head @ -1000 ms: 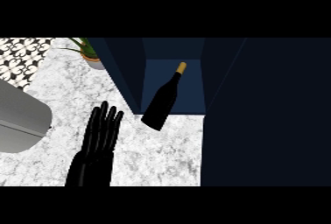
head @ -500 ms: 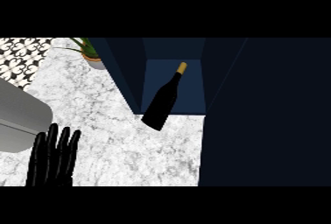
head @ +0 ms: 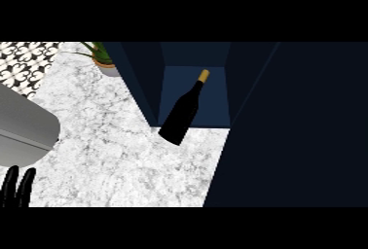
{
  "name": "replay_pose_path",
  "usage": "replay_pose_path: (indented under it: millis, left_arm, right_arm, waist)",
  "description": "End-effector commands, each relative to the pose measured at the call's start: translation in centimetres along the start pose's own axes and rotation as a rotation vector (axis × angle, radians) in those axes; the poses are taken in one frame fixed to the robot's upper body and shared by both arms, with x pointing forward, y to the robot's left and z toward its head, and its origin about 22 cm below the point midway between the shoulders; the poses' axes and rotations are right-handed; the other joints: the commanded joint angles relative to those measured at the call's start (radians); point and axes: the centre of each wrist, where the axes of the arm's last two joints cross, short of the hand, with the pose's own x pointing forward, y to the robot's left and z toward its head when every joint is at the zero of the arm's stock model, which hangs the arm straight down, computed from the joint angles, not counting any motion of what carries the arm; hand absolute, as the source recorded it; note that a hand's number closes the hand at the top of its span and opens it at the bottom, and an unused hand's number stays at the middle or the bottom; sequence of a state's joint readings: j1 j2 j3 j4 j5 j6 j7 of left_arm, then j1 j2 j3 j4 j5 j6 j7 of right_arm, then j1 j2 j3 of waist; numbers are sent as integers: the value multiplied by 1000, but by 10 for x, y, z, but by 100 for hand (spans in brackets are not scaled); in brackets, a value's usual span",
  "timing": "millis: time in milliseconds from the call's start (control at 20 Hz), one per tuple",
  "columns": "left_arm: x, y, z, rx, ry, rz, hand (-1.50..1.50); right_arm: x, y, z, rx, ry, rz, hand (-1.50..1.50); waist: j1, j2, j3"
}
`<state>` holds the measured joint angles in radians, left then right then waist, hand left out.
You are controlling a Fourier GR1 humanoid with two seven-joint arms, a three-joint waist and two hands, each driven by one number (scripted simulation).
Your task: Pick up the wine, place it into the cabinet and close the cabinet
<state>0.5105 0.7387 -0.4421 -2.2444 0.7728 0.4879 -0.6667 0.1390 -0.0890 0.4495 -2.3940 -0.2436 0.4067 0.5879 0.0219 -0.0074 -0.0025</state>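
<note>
Standing at counter's far edge: potted plant, beside open cabinet. Grey appliance at counter's left edge, partly cut off. Dark cabinet door hides counter's right side. Left hand at near-left corner, only straight released fingers visible. Wine bottle, dark with gold cap, leans in cabinet opening, base over counter.

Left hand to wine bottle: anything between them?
No object: in the head view only bare marble counter lies between the left hand at the lower left edge and the wine bottle in the cabinet opening.
</note>
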Motion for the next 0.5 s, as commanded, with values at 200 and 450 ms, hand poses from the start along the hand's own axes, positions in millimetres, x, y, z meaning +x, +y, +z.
replay_pose_path:
  millis: [200, 450]
  left_arm:
    - [25, 36, 19, 0, -23, -11, -150]
    - [37, 47, 14, -23, -22, -17, -150]
  right_arm:
    - [37, 43, -21, -18, -80, 106, 150]
    - [39, 53, -71, -38, -80, 221, 150]
  waist:
    - [11, -5, -1]
    - [21, 0, -1]
